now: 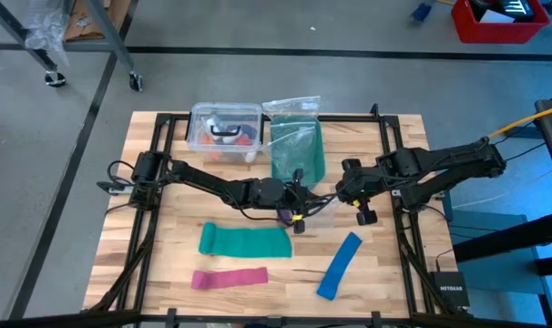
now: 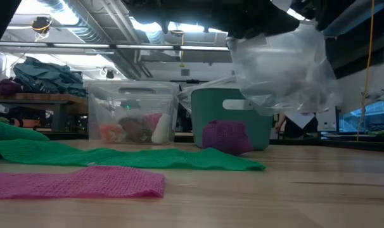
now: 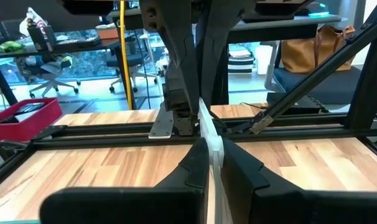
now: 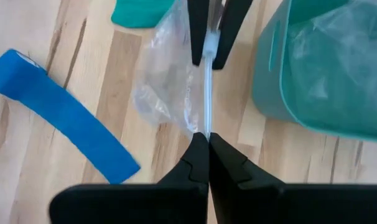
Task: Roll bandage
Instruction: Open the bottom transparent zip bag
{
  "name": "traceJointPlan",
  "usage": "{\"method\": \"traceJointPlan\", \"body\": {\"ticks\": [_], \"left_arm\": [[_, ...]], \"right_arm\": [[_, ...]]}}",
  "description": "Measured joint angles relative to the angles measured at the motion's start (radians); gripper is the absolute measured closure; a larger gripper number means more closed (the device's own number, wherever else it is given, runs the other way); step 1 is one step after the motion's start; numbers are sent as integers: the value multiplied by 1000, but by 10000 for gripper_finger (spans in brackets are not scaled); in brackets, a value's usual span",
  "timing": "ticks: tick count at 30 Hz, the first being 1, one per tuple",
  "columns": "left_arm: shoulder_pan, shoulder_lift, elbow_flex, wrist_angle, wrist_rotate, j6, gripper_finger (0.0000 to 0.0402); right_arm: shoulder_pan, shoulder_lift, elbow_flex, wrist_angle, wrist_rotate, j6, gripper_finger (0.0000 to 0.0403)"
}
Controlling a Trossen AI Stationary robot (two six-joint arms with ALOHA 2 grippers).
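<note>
The left end effector (image 1: 299,202) sits over the middle of the wooden slatted bench (image 1: 167,237), its fingers pinched nearly shut on one edge of a clear, crinkled plastic bag (image 2: 277,66), while the right end effector (image 4: 204,134) faces it from just beside and clamps fully shut on the opposite edge, so the bag hangs stretched between the two above the bench. The bandage, already a small purple fabric roll (image 2: 227,136), rests on the bench beneath the hanging bag, in front of the teal plastic bin (image 2: 233,117) and apart from both end effectors. A long green stretchy strip (image 1: 244,240), a pink strip (image 1: 229,278) and a blue strip (image 1: 339,265) lie flat nearer the front edge. My reading is that the rolling is done and bagging is under way. The thin film could slip from either pinch if the arms pull apart too hard, or tear; and the bag mouth looks closed, so lowering it could simply knock the roll and let it unwind
</note>
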Motion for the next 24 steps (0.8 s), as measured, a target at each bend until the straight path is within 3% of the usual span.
{"method": "traceJointPlan", "body": {"ticks": [24], "left_arm": [[0, 0, -1, -18, -1, 0, 375]], "right_arm": [[0, -87, 0, -249, 30, 97, 402]]}}
